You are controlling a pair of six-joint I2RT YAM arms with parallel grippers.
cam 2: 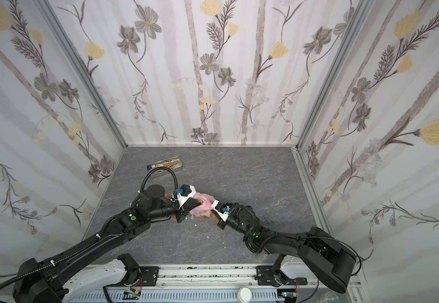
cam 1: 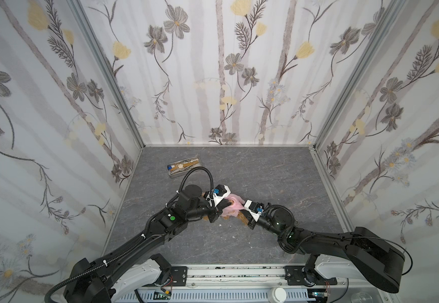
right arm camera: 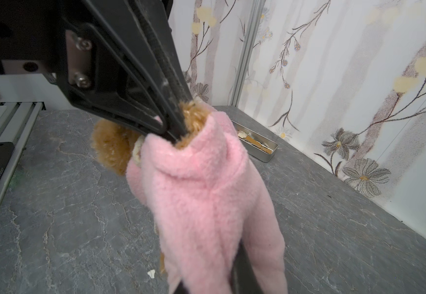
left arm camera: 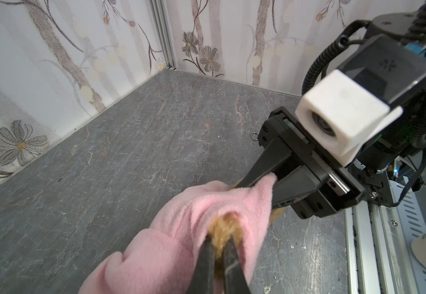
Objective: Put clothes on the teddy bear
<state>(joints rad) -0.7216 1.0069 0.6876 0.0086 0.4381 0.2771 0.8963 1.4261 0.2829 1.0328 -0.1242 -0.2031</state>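
Note:
The teddy bear, golden-brown and fluffy, hangs above the grey floor between both arms, mostly covered by a pink fleece shirt. In both top views only brown bits of the bear show beside the shirt. My left gripper is shut on a tuft of the bear's fur that pokes out of a shirt opening. My right gripper is shut on the pink cloth beside that opening, its fingers largely hidden by fleece. In the left wrist view the right gripper pinches the pink cloth.
An open metal tin with small tools lies at the back left of the floor, behind the left arm's cable loop. A small metal ring and a white scrap lie on the floor. Wallpapered walls close three sides; a rail runs along the front.

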